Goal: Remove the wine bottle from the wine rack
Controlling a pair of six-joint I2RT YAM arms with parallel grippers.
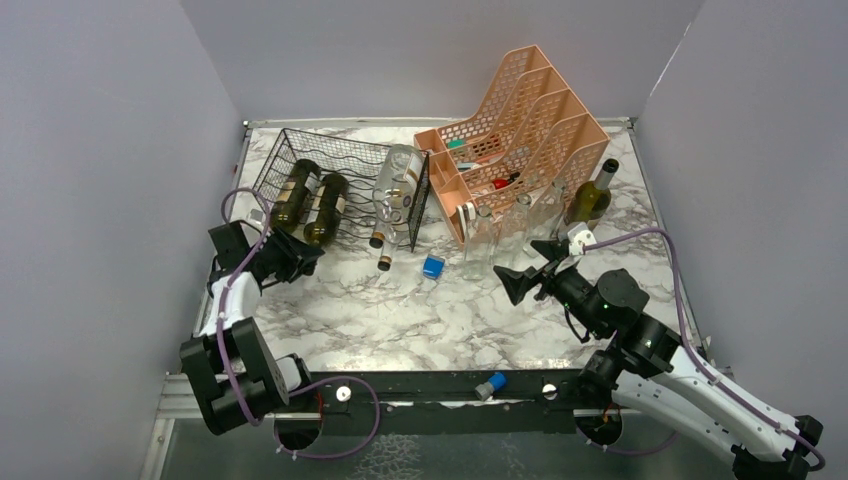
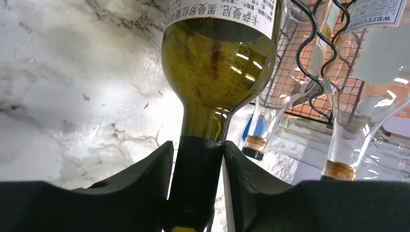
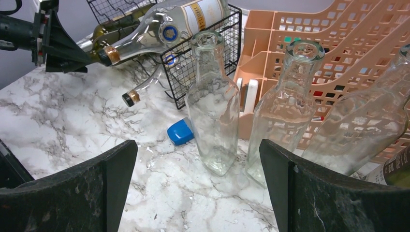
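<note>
The black wire wine rack (image 1: 345, 155) stands at the back left, with two dark green wine bottles and clear ones lying in it, necks toward me. My left gripper (image 1: 305, 252) sits at the rack's front. In the left wrist view it (image 2: 197, 147) is shut on the black-capped neck of a green wine bottle (image 2: 217, 63), both fingers (image 2: 145, 174) pressed against it. That bottle (image 1: 324, 210) still lies in the rack. My right gripper (image 1: 525, 268) hovers open at centre right with nothing between its fingers (image 3: 116, 169).
A peach perforated organizer (image 1: 520, 120) stands at the back right. Clear glass bottles (image 3: 212, 111) stand upright before it, and a green bottle (image 1: 592, 195) stands to their right. A blue cap (image 1: 433, 266) lies on the marble near a clear bottle's neck (image 1: 385, 260).
</note>
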